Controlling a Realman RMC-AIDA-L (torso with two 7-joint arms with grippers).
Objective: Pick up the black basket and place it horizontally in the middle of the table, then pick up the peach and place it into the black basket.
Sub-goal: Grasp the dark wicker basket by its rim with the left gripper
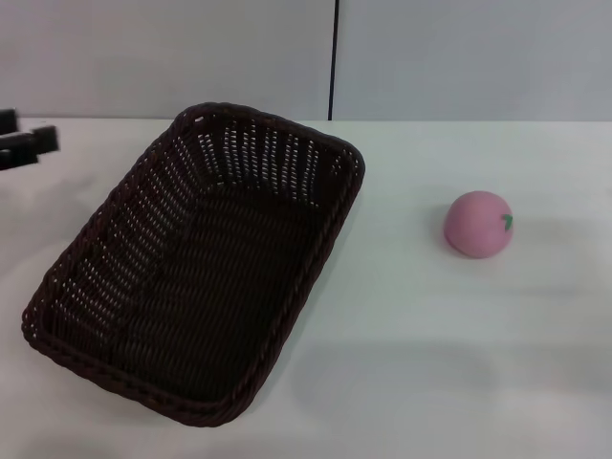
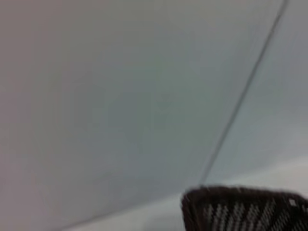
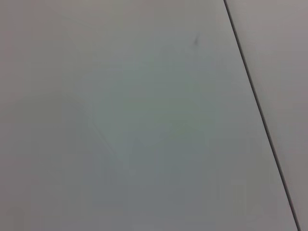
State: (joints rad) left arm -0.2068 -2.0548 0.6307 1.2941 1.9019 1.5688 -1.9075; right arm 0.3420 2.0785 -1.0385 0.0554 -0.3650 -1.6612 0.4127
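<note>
The counter was a broad, plain white surface, smooth and bare apart from two things, and behind its far edge stood a pale grey wall split by one thin dark vertical seam. At the far left edge of the counter, the left gripper showed only as a few dark bars cut off by the frame, well apart from everything else; whether its jaws were spread or pressed together could not be told. Next came the black basket, lying on the left half of the counter and set on a slant, one short end toward the far edge near the wall seam and the other toward the near left corner; it was open side up and held nothing. The left wrist view caught just one blurred corner of the basket under the wall. On the right half, well apart from the basket, sat the peach, pink, with a small green leaf mark. The right gripper appeared nowhere; its wrist view showed only the grey wall and the seam.
</note>
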